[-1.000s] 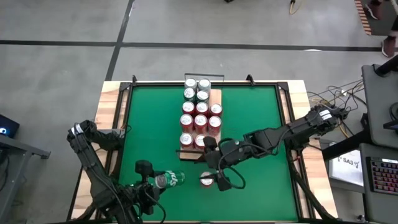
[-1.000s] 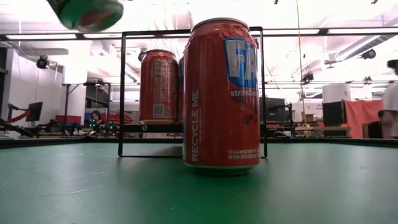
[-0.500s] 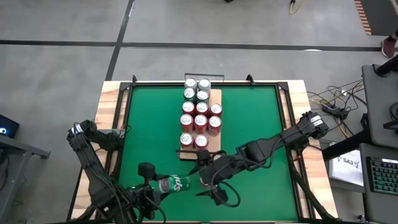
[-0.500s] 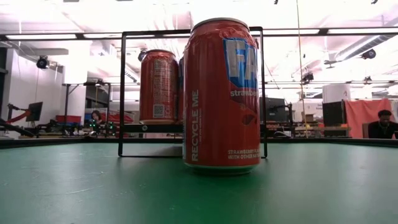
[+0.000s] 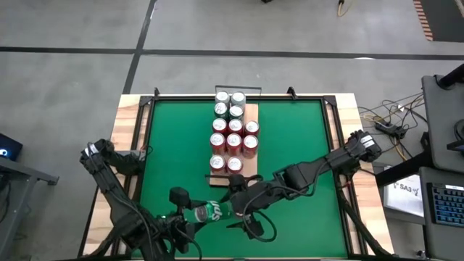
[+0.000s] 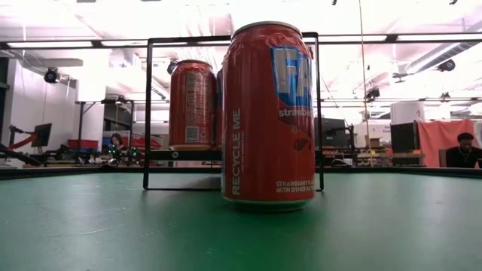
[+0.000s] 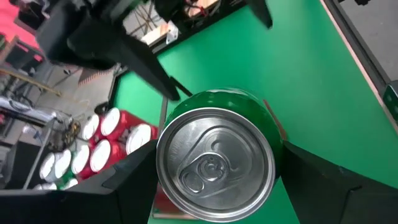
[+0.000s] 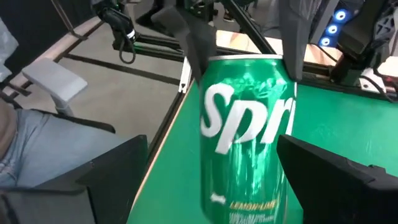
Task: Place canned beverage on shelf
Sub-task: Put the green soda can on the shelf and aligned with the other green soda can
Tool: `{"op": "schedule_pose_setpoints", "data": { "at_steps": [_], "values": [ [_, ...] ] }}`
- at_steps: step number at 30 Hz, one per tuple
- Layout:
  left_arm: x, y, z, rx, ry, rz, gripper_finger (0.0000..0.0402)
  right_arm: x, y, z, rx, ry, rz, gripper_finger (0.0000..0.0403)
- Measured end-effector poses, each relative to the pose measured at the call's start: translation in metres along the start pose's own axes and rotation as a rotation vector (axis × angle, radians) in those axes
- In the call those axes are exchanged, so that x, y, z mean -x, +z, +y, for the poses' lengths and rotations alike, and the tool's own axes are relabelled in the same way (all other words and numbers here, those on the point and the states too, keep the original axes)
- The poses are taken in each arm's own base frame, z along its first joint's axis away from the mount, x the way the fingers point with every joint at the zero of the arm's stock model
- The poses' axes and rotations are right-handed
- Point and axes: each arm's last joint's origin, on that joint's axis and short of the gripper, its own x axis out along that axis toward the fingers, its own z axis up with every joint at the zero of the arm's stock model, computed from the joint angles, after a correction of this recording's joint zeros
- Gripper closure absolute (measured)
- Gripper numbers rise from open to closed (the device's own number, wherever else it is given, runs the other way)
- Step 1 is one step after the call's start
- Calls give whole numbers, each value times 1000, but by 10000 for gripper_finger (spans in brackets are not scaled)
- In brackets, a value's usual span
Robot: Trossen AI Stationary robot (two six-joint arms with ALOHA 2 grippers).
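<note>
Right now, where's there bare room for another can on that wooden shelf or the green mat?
The shelf is bare beside the green cans and at its front right corner; elsewhere red cans crowd it. The green mat is bare either side. Its near edge, around the Sprite can, is crowded by both claws.

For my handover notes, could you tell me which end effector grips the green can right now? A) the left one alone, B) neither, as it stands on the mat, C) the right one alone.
A: the left end effector clasps the green can near its top, held sideways above the mat, while the right end effector stands open around the can's other end, its fingers clear of it.
</note>
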Motion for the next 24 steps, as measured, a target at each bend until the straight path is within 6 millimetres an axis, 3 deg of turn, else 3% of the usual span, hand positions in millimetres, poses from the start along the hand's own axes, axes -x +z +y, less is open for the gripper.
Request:
{"op": "schedule_pose_setpoints", "data": {
  "at_steps": [24],
  "values": [
    [-18,25,9,-122,31,-115,127,0,-4,-2,3,-6,45,53]
  ]
}}
